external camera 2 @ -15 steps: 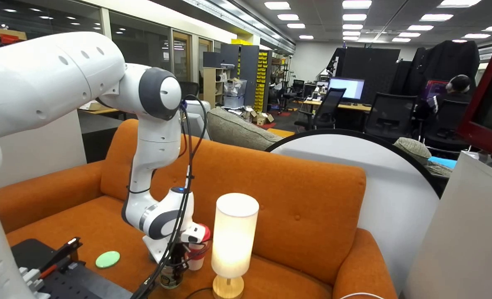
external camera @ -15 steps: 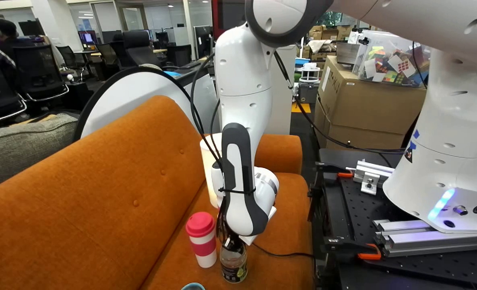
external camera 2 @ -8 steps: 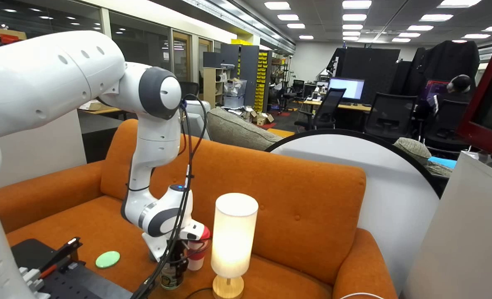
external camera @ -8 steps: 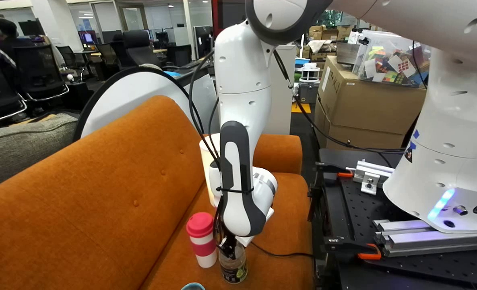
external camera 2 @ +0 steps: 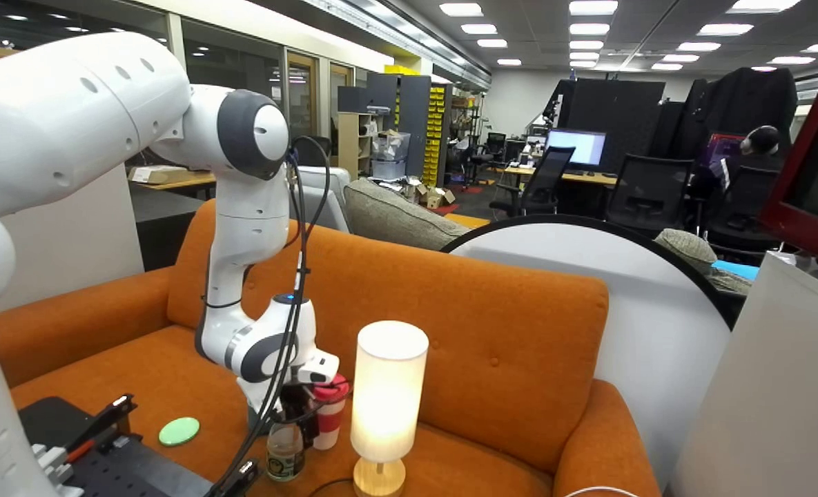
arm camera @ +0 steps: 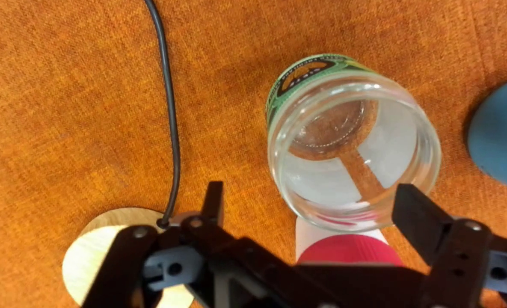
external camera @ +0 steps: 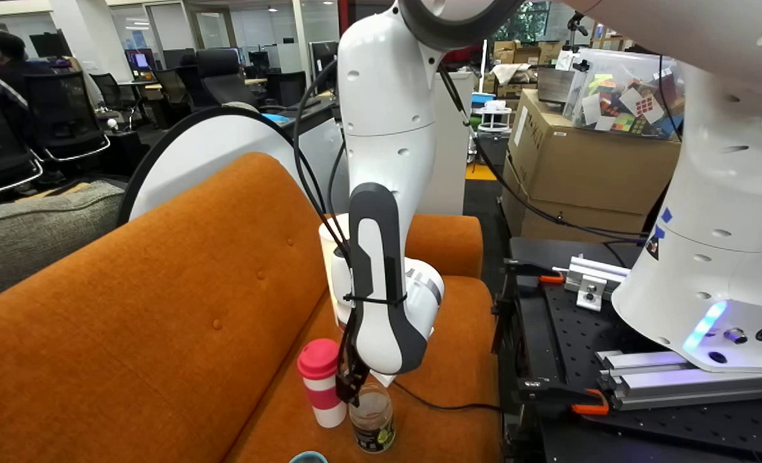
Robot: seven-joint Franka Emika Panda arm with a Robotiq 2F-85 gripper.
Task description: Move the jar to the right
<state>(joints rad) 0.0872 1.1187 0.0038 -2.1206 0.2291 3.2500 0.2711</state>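
Note:
The jar (external camera: 373,424) is clear glass with a dark, greenish label and an uncovered mouth. It stands upright on the orange sofa seat, close to the pink-topped tumbler (external camera: 322,379). From above, in the wrist view, its wide rim and bare inside (arm camera: 343,132) show. My gripper (arm camera: 311,188) is open, with one fingertip to each side. Its right finger (arm camera: 420,218) overlaps the jar's rim in that view; whether they touch I cannot tell. In an exterior view the dark gripper (external camera: 352,386) hangs just above and behind the jar, on the tumbler's side, and nothing is held.
A lit white lamp (external camera 2: 390,393) stands near the jar, its black cord (arm camera: 170,107) running over the seat. A blue round object (arm camera: 499,137) sits on the jar's far side from the cord. A green disc (external camera 2: 179,431) lies farther along the seat.
The fingers were low at the jar's mouth before; they have spread, risen off it and drawn back toward the tumbler. The jar has stayed in place, upright.

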